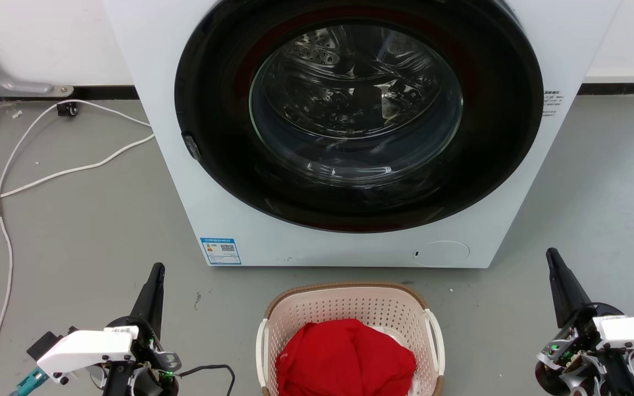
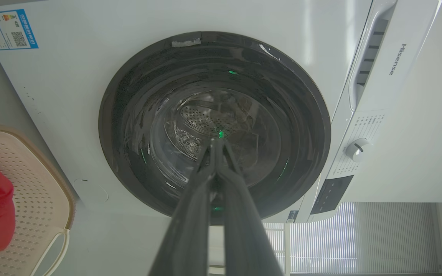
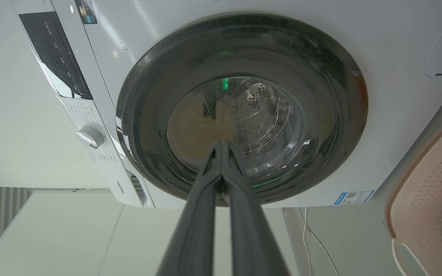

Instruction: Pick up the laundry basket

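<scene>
Closest in, the left gripper (image 1: 157, 269) rises at the lower left of the head view and the right gripper (image 1: 552, 256) at the lower right. Each has its two long dark fingers pressed together to a single point, pinching nothing. Both wrist views show the same, the left pair (image 2: 216, 142) and the right pair (image 3: 221, 145) meeting at their tips. Between the two arms and well apart from both, the laundry basket (image 1: 344, 305) stands upright on the grey floor (image 1: 75, 247), with a white handle (image 1: 262, 352) on each side and a red cloth (image 1: 344, 357) heaped inside it. Just behind the basket stands a white washing machine (image 1: 322, 250), its round dark-rimmed glass door (image 1: 358, 110) facing the robot and showing the steel drum. Farther back on the left, a white cable (image 1: 47, 176) trails across the floor toward the wall
</scene>
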{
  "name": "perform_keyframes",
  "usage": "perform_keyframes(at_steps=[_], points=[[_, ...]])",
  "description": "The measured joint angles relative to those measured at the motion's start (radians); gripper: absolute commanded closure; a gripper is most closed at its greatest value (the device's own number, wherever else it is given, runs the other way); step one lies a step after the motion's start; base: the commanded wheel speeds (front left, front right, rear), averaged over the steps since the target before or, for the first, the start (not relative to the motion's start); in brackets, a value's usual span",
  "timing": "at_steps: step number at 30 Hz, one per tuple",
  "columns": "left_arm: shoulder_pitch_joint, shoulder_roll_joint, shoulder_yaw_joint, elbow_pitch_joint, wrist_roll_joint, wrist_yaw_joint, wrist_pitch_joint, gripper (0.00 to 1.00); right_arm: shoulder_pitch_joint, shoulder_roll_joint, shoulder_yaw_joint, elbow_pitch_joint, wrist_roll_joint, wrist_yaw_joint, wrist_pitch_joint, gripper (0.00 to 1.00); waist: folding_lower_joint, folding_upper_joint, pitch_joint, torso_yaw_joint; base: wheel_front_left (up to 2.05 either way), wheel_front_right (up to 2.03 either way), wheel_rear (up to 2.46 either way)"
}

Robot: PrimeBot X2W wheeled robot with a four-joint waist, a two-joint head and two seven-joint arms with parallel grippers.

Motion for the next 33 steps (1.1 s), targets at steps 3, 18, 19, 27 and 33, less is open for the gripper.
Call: perform_keyframes(at_steps=[3,18,19,27,33], points=[[0.000,0.000,0.000,0.000,0.000,0.000,0.000,1.00,0.000,0.000,0.000,0.000,0.000,0.000,0.000,1.00,0.0000,0.0001,0.000,0.000,0.00,0.00,0.00],[0.000,0.000,0.001,0.000,0.000,0.000,0.000,1.00,0.000,0.000,0.000,0.000,0.000,0.000,0.000,1.00,0.0000,0.0000,0.000,0.000,0.00,0.00,0.00],[0.000,0.000,0.001,0.000,0.000,0.000,0.000,1.00,0.000,0.000,0.000,0.000,0.000,0.000,0.000,1.00,0.0000,0.0000,0.000,0.000,0.00,0.00,0.00],[0.000,0.000,0.001,0.000,0.000,0.000,0.000,1.00,0.000,0.000,0.000,0.000,0.000,0.000,0.001,1.00,0.0000,0.0000,0.000,0.000,0.00,0.00,0.00],[0.024,-0.006,-0.005,0.024,0.000,0.000,-0.002,0.00,0.026,0.002,0.002,0.022,0.000,0.000,-0.002,0.00,0.0000,0.0000,0.000,0.000,0.00,0.00,0.00]])
